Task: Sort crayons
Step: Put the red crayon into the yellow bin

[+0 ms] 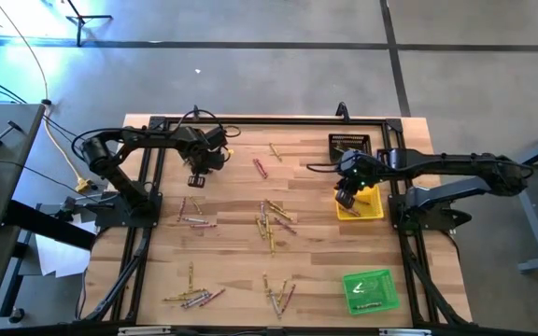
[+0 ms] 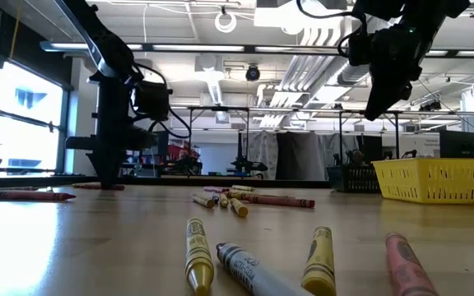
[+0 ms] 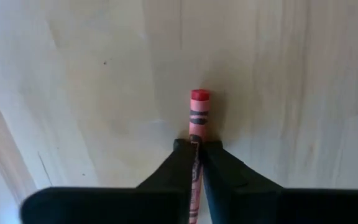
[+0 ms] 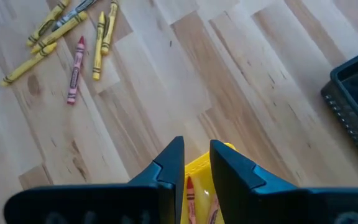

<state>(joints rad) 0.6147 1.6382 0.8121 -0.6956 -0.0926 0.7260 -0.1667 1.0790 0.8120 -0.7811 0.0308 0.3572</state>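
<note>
Crayons lie scattered on the wooden table: a cluster mid-table (image 1: 274,220), more near the front edge (image 1: 194,297), and a red one (image 1: 261,167) farther back. My left gripper (image 1: 197,179) points straight down at the table's left part and is shut on a red crayon (image 3: 198,111). My right gripper (image 1: 347,197) hangs above the yellow tray (image 1: 370,211). Its fingers (image 4: 196,158) stand slightly apart with nothing between them. Red crayons (image 4: 189,190) lie in the tray below it. My left gripper pinches the red crayon's paper-wrapped shaft (image 3: 196,142) between its two fingertips. The fingers come from above, pointing down, and lie across the crayon. One end (image 3: 199,95) sticks out past the fingers. The crayon lies flat, close on the tabletop.
A black tray (image 1: 350,145) stands at the back right, behind the yellow one. A green tray (image 1: 372,291) with crayons in it sits at the front right. Yellow, grey and pink crayons (image 2: 253,267) lie close to the front edge. A dark frame rail borders the table (image 1: 278,121).
</note>
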